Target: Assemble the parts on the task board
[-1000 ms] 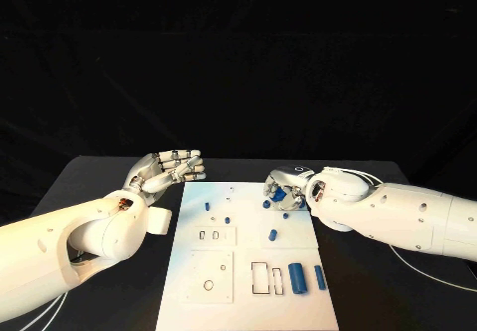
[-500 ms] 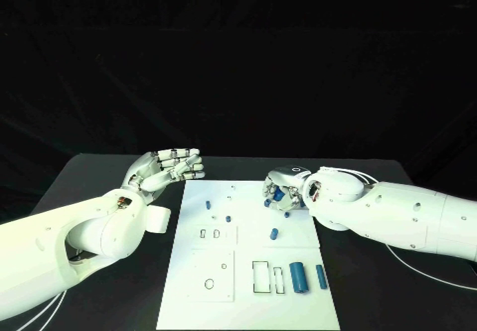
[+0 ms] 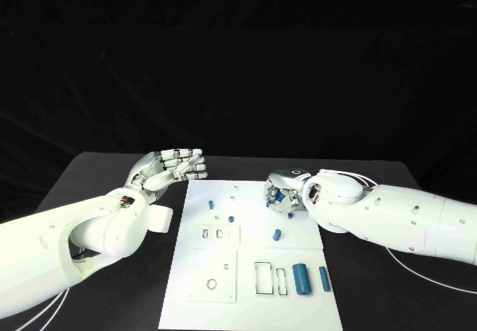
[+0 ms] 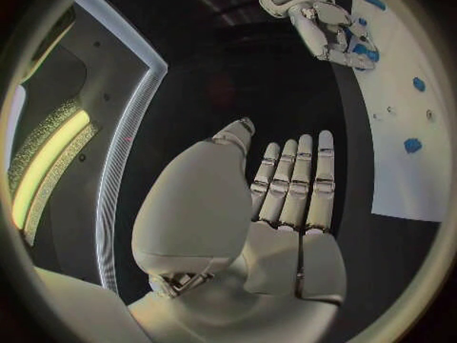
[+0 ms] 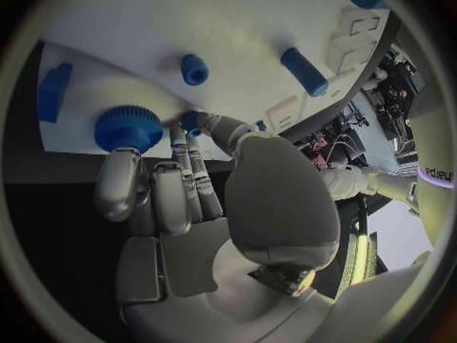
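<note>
The white task board (image 3: 249,303) lies in the middle of the black table. My right hand (image 3: 281,193) is down on its far right part, fingers bent onto the plate. In the right wrist view its thumb and a finger pinch a small blue part (image 5: 190,121), and a blue gear (image 5: 126,127) lies right beside the other fingertips. My left hand (image 3: 169,169) hovers off the board's far left corner and holds nothing, its fingers (image 4: 295,183) side by side. Two small blue pegs (image 3: 211,204) (image 3: 231,218) stand in the board.
A short blue piece (image 3: 277,234) lies mid-board. A thick blue cylinder (image 3: 301,278) and a slim one (image 3: 324,277) lie at the near right, beside rectangular slots (image 3: 262,277). A blue block (image 5: 54,91) sits near the board's edge. Black table surrounds the board.
My right hand's fingers have drawn in a little over the blue parts; one blue piece beside them is now covered. The left hand has barely moved.
</note>
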